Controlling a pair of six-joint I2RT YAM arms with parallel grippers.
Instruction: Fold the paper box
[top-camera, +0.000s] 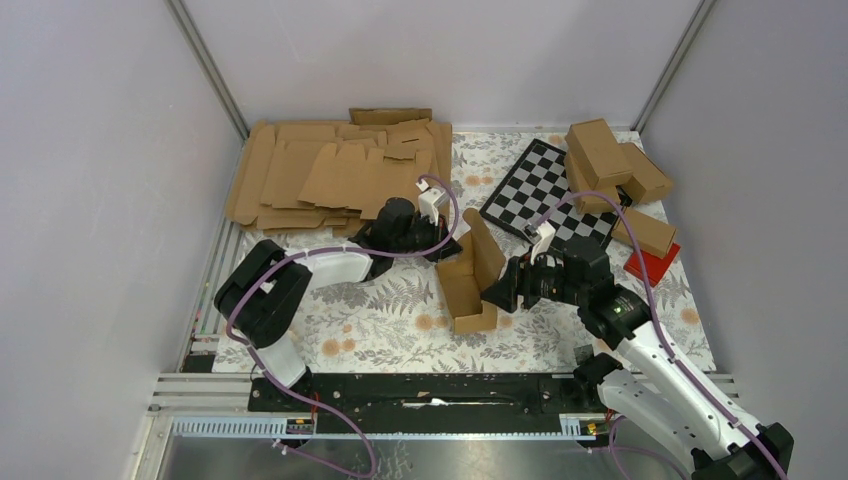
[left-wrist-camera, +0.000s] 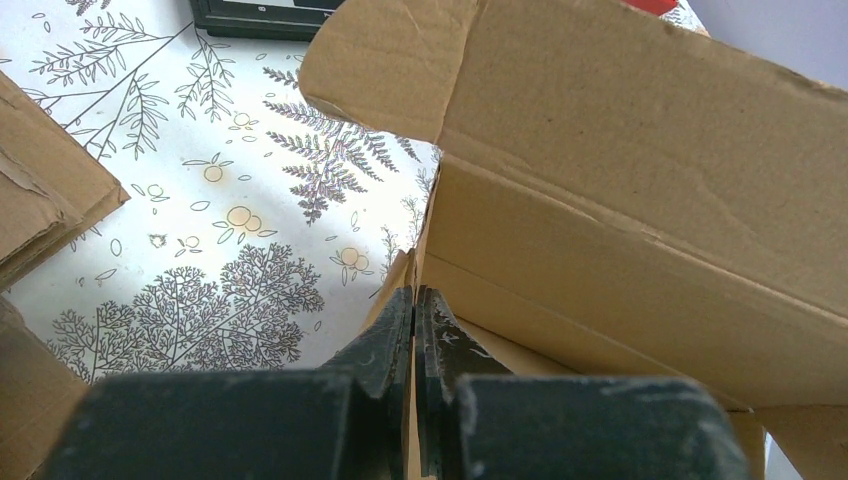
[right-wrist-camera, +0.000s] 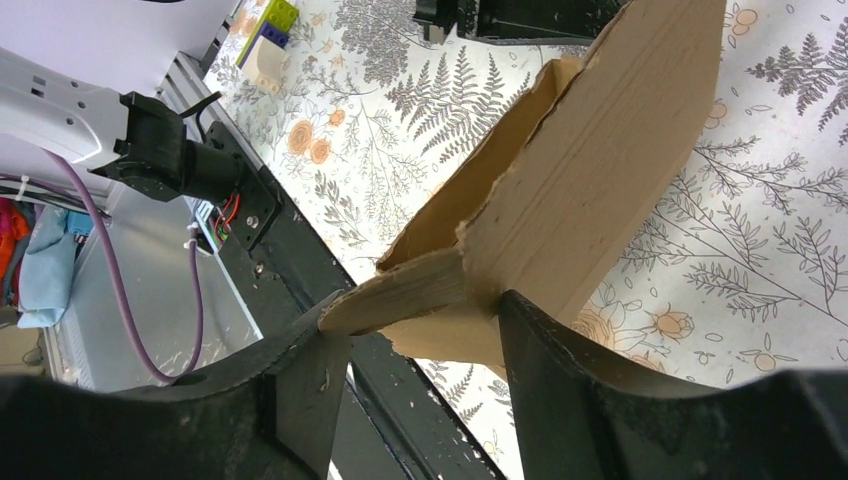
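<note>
A desk (top-camera: 380, 330) with a flower cloth is seen. A heap of flat brown blanks (top-camera: 320, 175) is piled at the far left corner. A black and white checkerboard (top-camera: 545, 185) is laid near the far edge. Some finished boxes (top-camera: 610, 160) are stacked at the far right corner, and a red block (top-camera: 655, 265) is set by the right edge.

The paper box (top-camera: 470, 280) is placed near the middle of the desk, half folded, with its top open and 1 long side lifted up.

The left gripper (left-wrist-camera: 414, 295) is squeezed tight on a thin wall at the box's far end. The right gripper (right-wrist-camera: 420, 305) is held partly apart around a flap (right-wrist-camera: 390, 300) at the box's near end. Both fingers are touched by cardboard, but whether the flap is really pinched cannot be told.
</note>
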